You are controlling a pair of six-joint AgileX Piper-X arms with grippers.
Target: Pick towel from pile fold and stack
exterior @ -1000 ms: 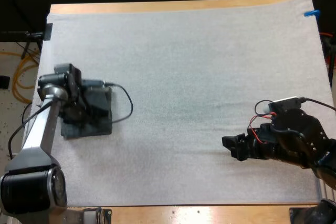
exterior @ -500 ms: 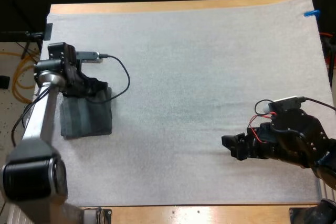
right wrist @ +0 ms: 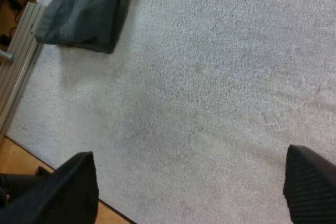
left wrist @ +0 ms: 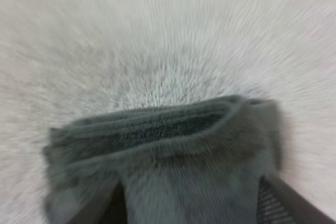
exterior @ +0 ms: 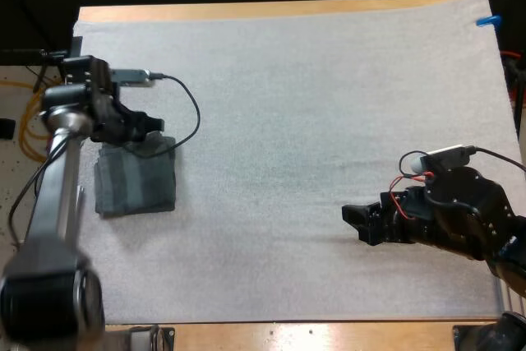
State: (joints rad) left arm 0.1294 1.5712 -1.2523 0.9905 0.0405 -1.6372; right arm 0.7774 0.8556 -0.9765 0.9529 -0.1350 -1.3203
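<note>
While the left gripper [exterior: 148,137], fingers spread, is hovering with the stack [exterior: 136,191] just beneath (right gripper [exterior: 353,223] gaping too), lifting straight up is looking wisest.

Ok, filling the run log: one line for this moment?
left gripper: open, at far edge of folded towel | right gripper: open, over mat | towel flat on mat

A wooden desk [exterior: 246,11] shows as bare strips along the upper and lower edges of the high view. A white mat [exterior: 312,121] covers nearly all of it. On the mat, at the left of the frame, lies one dark grey-green towel [exterior: 136,188] (folded into a flat, roughly square pad), near the mat's left edge.
</note>
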